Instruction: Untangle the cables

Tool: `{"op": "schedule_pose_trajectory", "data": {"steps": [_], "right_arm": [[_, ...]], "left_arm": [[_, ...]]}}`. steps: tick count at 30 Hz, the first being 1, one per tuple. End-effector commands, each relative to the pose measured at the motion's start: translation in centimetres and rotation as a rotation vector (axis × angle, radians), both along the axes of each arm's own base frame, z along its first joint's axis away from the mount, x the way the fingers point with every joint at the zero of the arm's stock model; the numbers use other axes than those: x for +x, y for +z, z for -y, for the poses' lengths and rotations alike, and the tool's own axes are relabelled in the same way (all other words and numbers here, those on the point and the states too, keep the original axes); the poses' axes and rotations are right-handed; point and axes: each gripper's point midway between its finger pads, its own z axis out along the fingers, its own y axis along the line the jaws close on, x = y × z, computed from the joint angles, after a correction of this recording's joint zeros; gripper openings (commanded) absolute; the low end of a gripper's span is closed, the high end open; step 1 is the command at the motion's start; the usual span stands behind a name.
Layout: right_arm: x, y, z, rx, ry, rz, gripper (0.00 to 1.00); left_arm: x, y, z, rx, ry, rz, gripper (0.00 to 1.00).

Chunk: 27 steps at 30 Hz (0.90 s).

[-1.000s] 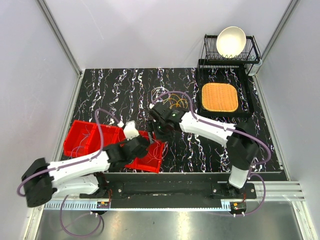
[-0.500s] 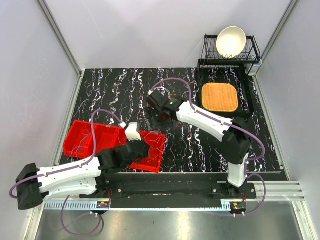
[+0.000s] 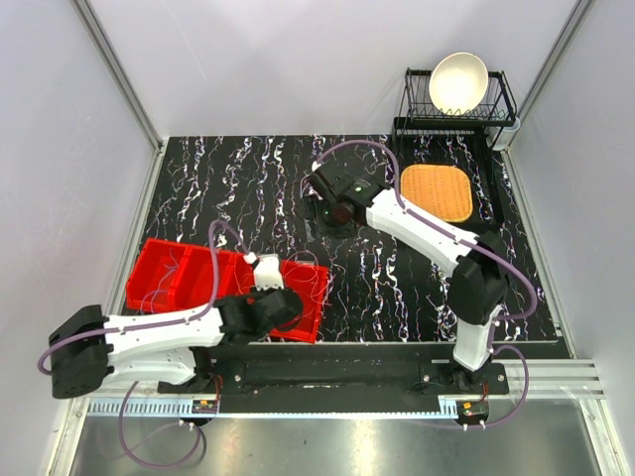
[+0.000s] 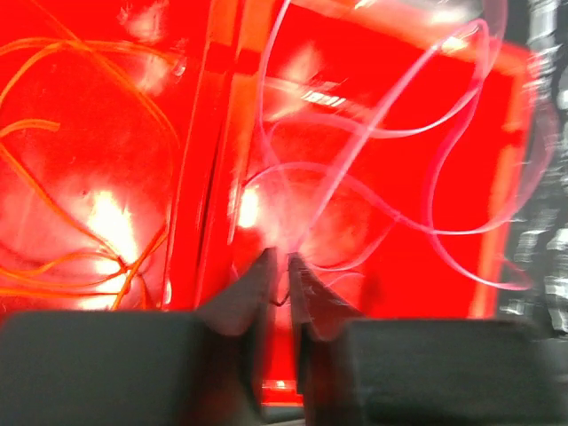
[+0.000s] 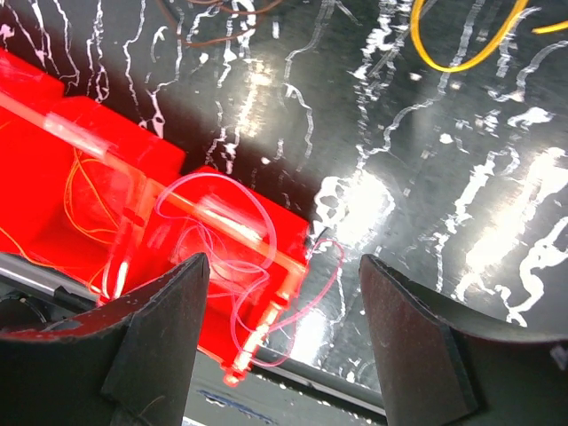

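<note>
Left pincer (image 4: pixel 280 263) above red bin (image 4: pixel 209 133): pink cables (image 4: pixel 373 191), orange cables (image 4: pixel 31 129).

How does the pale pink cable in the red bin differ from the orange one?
The pale pink cable is whitish pink, the orange cable bright orange. The pink one lies in the end compartment of the red bin, the orange one in the next. A pink loop hangs past the bin's rim over the table; the orange one appears inside. Both are thin, looped wires.
</note>
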Motion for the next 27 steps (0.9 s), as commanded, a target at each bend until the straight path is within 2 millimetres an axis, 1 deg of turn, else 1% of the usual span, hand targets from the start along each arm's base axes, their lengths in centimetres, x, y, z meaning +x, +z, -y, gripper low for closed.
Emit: {"op": "schedule_pose_trajectory", "data": {"steps": [1,2,3,4,5,10,11,12,13,15,16,18,19,21,22,24,25,26,27], "right_arm": [[0.1,3.9,2.1,0.049,-0.025,0.077,0.75],[0.0,4.0,2.2,0.052,-0.025,0.077,0.75],[-0.2,4.0,2.4,0.051,-0.026,0.074,0.75],[-0.3,4.5,2.6,0.06,-0.025,0.083,0.75],[-0.4,4.6,2.7,0.063,-0.026,0.084,0.75],[-0.6,5.9,3.2,0.085,-0.022,0.111,0.75],[-0.7,6.0,3.2,0.089,-0.02,0.112,0.75],[-0.7,6.0,3.3,0.089,-0.018,0.112,0.75],[-0.7,6.2,3.5,0.089,-0.019,0.115,0.75],[-0.8,6.1,3.7,0.089,-0.019,0.113,0.75],[-0.9,6.2,3.8,0.093,-0.018,0.116,0.75],[-0.9,6.0,4.0,0.095,-0.019,0.116,0.75],[-1.0,6.2,4.2,0.101,-0.019,0.118,0.75],[-1.1,6.1,4.5,0.099,-0.022,0.116,0.75],[-1.1,6.2,4.7,0.102,-0.019,0.12,0.75],[-1.2,5.9,5.0,0.099,-0.024,0.116,0.75],[-1.4,6.1,5.2,0.101,-0.023,0.118,0.75],[-1.3,6.1,5.4,0.102,-0.025,0.121,0.75],[-1.6,5.9,5.6,0.098,-0.023,0.117,0.75]], "left_arm": [[0.9,1.3,1.7,0.03,0.004,0.004,0.46],[1.0,1.9,2.4,0.031,-0.01,0.007,0.51],[1.1,2.0,2.6,0.038,-0.015,0.006,0.55],[1.2,2.4,2.9,0.037,-0.024,0.012,0.59],[1.3,3.2,3.4,0.023,-0.032,0.02,0.61],[1.6,6.1,4.0,-0.008,-0.035,0.041,0.64],[1.6,7.0,4.0,-0.008,-0.035,0.041,0.64],[1.6,7.4,4.0,-0.007,-0.035,0.041,0.64],[1.7,8.5,4.4,-0.026,-0.031,0.046,0.64],[1.6,8.9,4.0,-0.004,-0.034,0.039,0.64],[1.7,9.6,4.3,-0.007,-0.04,0.042,0.64],[1.8,9.7,4.5,0.005,-0.048,0.044,0.64],[2.0,9.9,4.7,0.01,-0.056,0.05,0.64],[2.3,9.6,5.2,0.034,-0.065,0.052,0.63],[2.5,9.8,5.6,0.045,-0.076,0.06,0.63],[2.9,9.1,6.1,0.09,-0.085,0.054,0.62],[3.1,9.3,6.4,0.103,-0.093,0.062,0.62],[3.3,8.4,6.7,0.136,-0.098,0.052,0.62],[3.4,8.3,6.9,0.147,-0.102,0.052,0.62]]}}
